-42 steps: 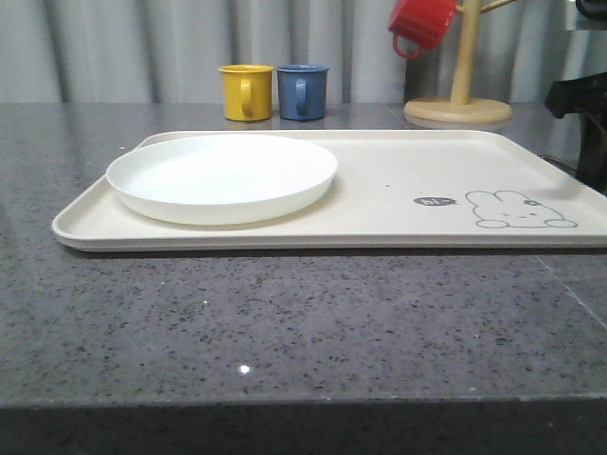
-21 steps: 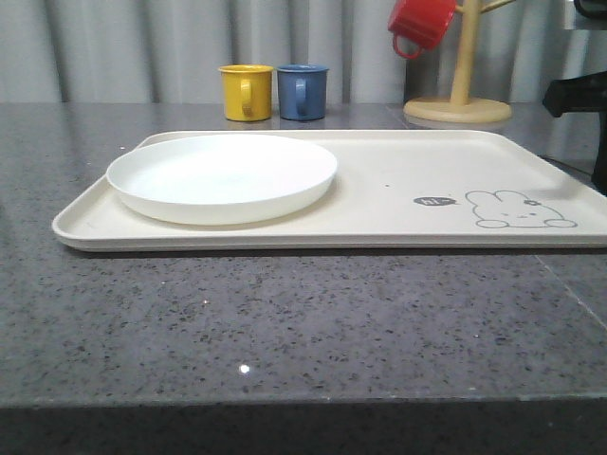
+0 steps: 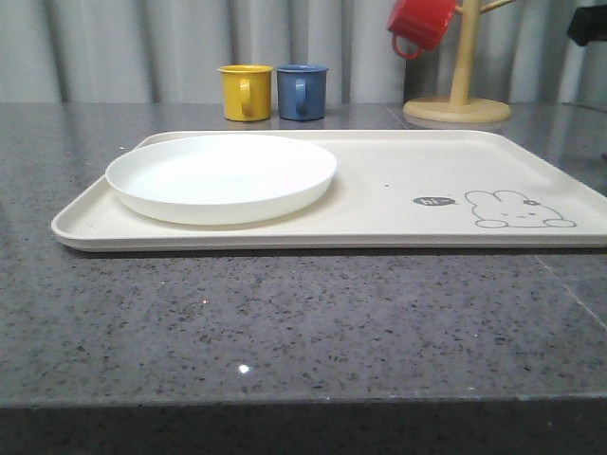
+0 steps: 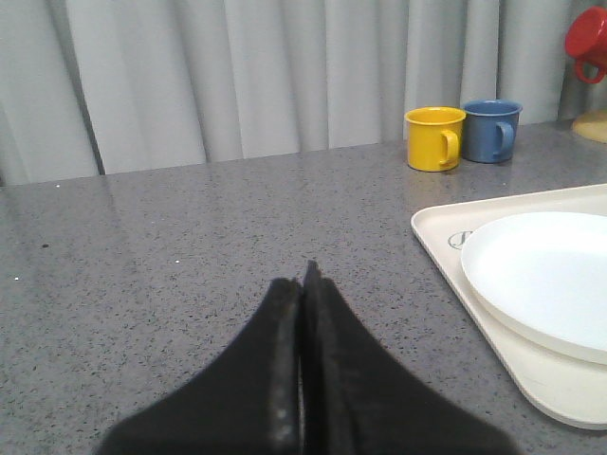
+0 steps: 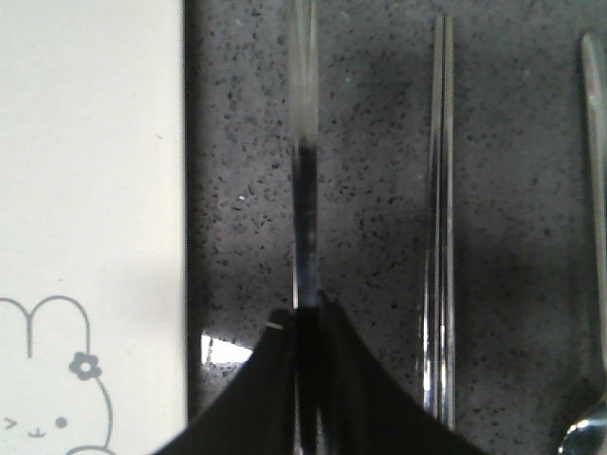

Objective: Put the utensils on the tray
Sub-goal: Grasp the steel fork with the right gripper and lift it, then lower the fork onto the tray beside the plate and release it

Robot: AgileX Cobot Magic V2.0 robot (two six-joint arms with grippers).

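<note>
My right gripper is shut on the handle of a thin silver utensil, seen edge-on, so I cannot tell whether it is the fork or the spoon. It hangs over the grey table just beside the cream tray's edge. The flat silver chopsticks lie on the table alongside, and another silver utensil lies beyond them. The white plate rests on the left part of the tray. My left gripper is shut on nothing, above the table left of the tray.
A yellow mug and a blue mug stand behind the tray. A red mug hangs on a wooden mug tree at the back right. Part of the right arm shows at the top right corner.
In the front view the right arm's dark shape has risen from beside the tray's right end up to the top right corner. Tray, plate and mugs have not moved.
</note>
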